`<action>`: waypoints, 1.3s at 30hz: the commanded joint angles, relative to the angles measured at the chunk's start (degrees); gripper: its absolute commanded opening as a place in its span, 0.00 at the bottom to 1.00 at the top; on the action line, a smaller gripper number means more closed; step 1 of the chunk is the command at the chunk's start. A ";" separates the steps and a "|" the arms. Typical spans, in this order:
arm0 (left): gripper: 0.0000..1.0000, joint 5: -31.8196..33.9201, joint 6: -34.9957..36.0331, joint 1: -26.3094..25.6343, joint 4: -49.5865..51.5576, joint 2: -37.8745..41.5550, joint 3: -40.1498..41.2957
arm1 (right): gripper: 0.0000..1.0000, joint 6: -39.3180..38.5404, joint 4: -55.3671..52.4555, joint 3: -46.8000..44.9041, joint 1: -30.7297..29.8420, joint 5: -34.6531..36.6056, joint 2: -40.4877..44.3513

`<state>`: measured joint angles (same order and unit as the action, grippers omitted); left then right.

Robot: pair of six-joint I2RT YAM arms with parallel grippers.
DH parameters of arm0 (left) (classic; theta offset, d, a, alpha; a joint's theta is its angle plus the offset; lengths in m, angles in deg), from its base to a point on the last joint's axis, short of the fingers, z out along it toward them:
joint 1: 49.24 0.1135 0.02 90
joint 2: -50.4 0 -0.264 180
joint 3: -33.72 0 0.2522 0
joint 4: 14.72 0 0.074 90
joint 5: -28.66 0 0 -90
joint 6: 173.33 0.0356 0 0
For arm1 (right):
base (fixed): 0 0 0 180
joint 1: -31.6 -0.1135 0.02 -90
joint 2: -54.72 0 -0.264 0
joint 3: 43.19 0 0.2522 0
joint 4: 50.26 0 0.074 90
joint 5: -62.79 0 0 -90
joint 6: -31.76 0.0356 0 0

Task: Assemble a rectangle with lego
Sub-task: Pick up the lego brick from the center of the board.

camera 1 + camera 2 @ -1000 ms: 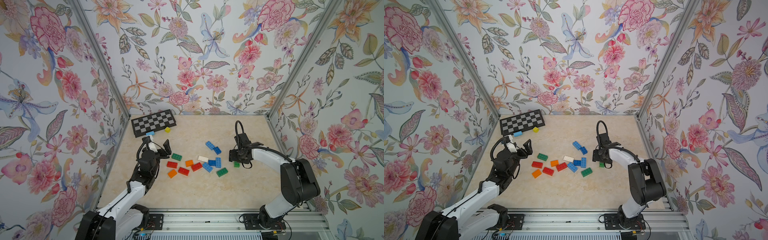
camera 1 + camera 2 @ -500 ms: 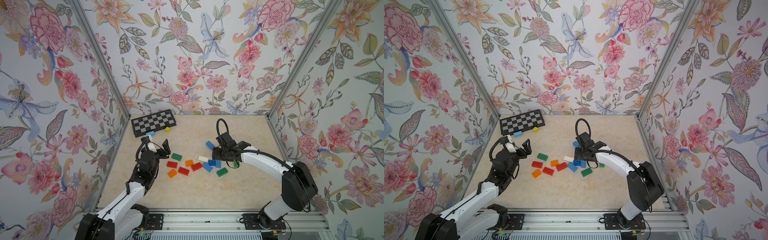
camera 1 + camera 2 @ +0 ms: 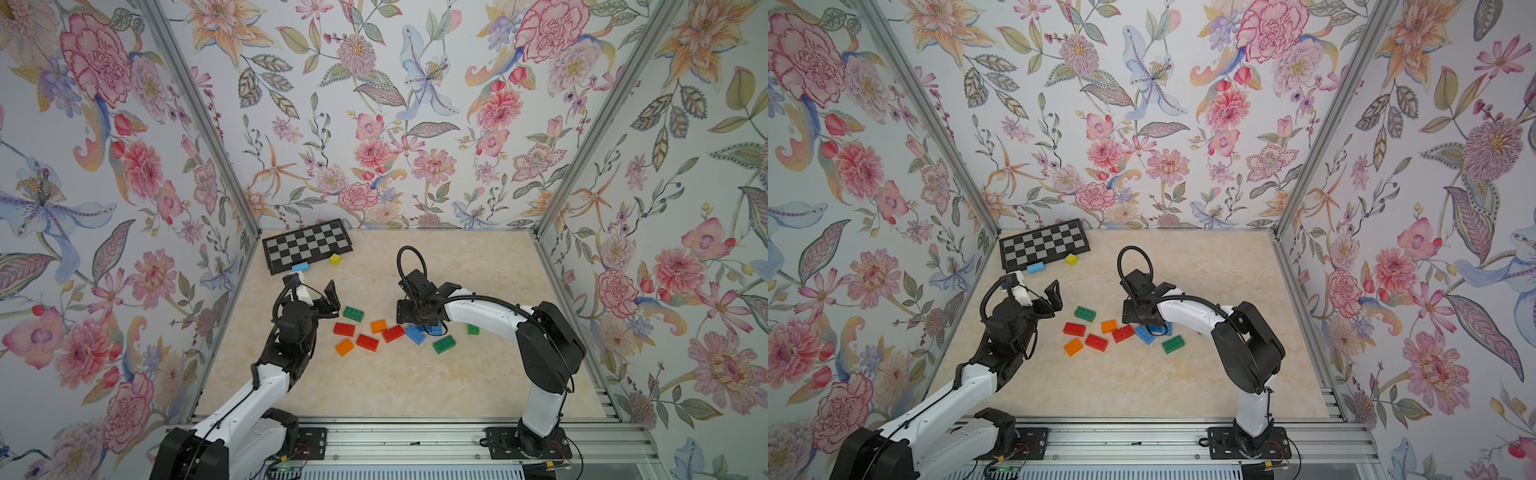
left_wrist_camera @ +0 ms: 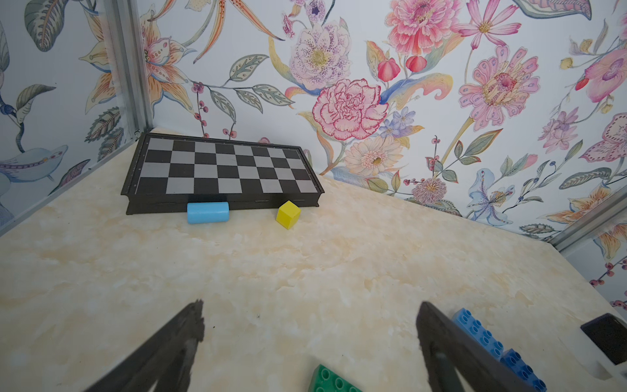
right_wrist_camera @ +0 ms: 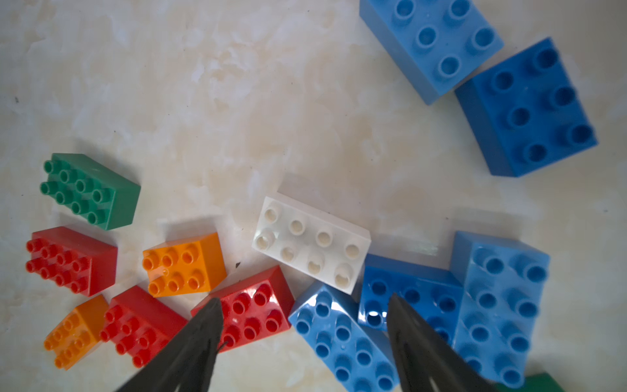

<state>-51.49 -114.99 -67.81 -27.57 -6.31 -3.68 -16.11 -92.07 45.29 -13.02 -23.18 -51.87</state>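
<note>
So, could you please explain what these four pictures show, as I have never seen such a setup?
Two robot arms stand at a table, each ending in a two-fingered gripper. Two pictures look down on the whole scene; two come from cameras on the wrists. Loose lego bricks lie in the middle, a chessboard, a yellow cube and a light blue block in the far corner. The left gripper and the right gripper are both open and hold nothing.

Two white-shelled arms (image 3: 266,390) with black joints (image 3: 548,349), looping black cables (image 3: 411,248), dark tapered fingers (image 5: 190,346)
</note>
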 commanded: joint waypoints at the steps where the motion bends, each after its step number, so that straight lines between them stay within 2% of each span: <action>1: 0.99 1.75 0.99 -0.34 0.34 0.54 -0.44 | 0.79 2.33 0.71 1.04 -0.44 -1.27 -1.36; 17: 0.99 1.93 1.59 -0.25 0.45 0.37 -0.53 | 0.79 1.84 1.25 3.06 0.51 -2.31 -6.20; 29: 0.99 2.24 1.78 -0.23 0.19 0.37 -0.53 | 0.82 -1.52 1.05 8.26 1.36 -2.02 -11.26; 34: 0.99 2.29 1.77 -0.24 -0.01 0.21 -0.51 | 0.83 -3.02 0.07 10.50 1.12 -0.80 -13.47; 39: 0.99 2.44 1.69 -0.20 -0.19 0.31 -0.28 | 0.80 -5.48 -3.49 14.10 0.43 1.72 -15.82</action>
<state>-50.40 -113.98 -67.81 -27.59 -6.31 -3.68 -19.48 -92.71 57.02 -11.95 -24.03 -65.33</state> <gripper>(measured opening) 0.989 0.804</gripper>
